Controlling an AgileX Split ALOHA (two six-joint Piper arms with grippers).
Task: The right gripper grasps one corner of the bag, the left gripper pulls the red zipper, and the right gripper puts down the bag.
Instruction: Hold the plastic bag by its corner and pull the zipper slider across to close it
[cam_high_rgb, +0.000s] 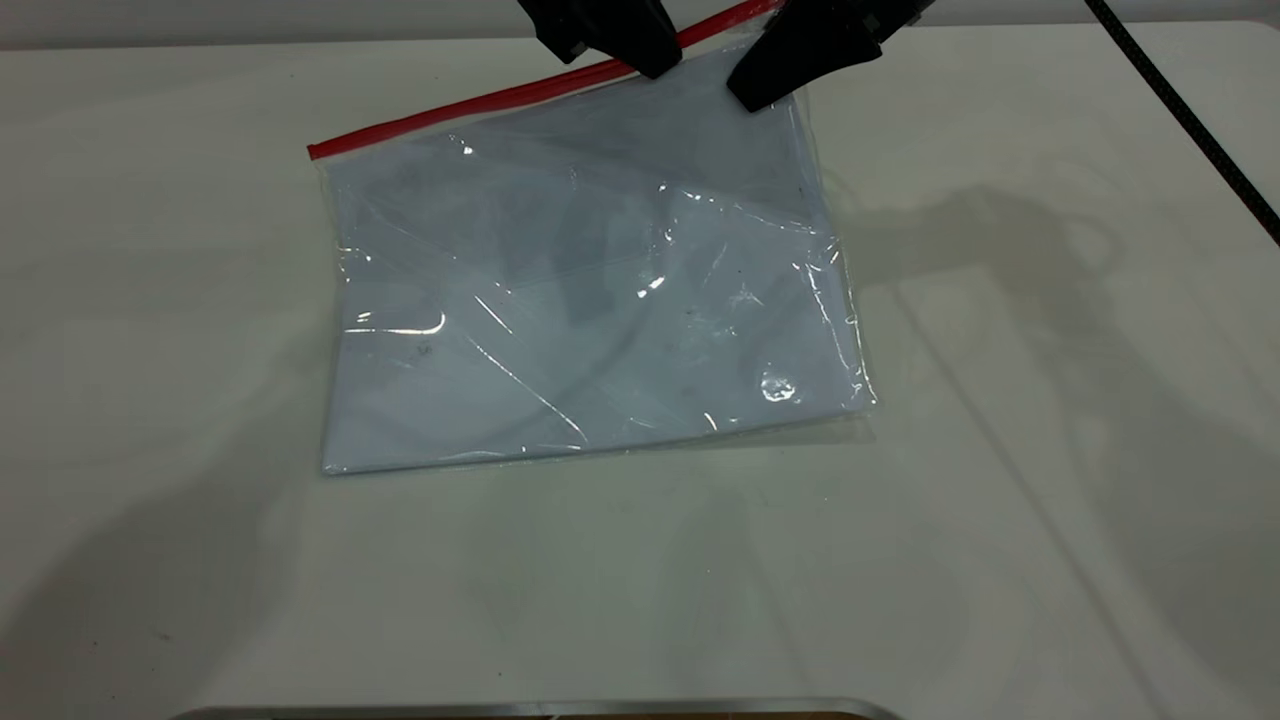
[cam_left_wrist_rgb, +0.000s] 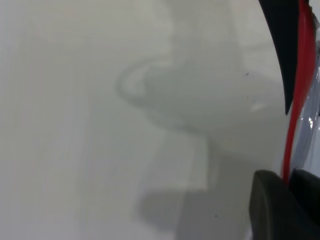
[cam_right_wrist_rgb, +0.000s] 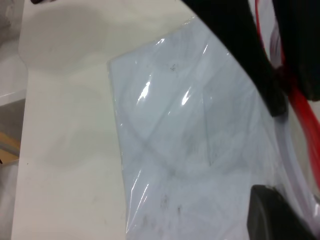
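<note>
The bag (cam_high_rgb: 590, 290), clear plastic with white sheets inside, lies on the white table with its far edge lifted. The red zipper (cam_high_rgb: 480, 105) runs along that far edge up toward the right. My left gripper (cam_high_rgb: 655, 62) sits on the red strip near its right end. In the left wrist view the red zipper (cam_left_wrist_rgb: 295, 110) passes between its two black fingers (cam_left_wrist_rgb: 270, 210), which are shut on it. My right gripper (cam_high_rgb: 750, 98) is shut on the bag's far right corner where the red strip ends. One of its fingers (cam_right_wrist_rgb: 272, 215) lies against the bag (cam_right_wrist_rgb: 190, 140).
A black braided cable (cam_high_rgb: 1190, 120) slants across the table's far right corner. Bare white table (cam_high_rgb: 1000, 500) surrounds the bag on the left, right and near sides. A metal rim (cam_high_rgb: 540, 708) lines the front edge. The right wrist view shows the table's side edge (cam_right_wrist_rgb: 20, 150).
</note>
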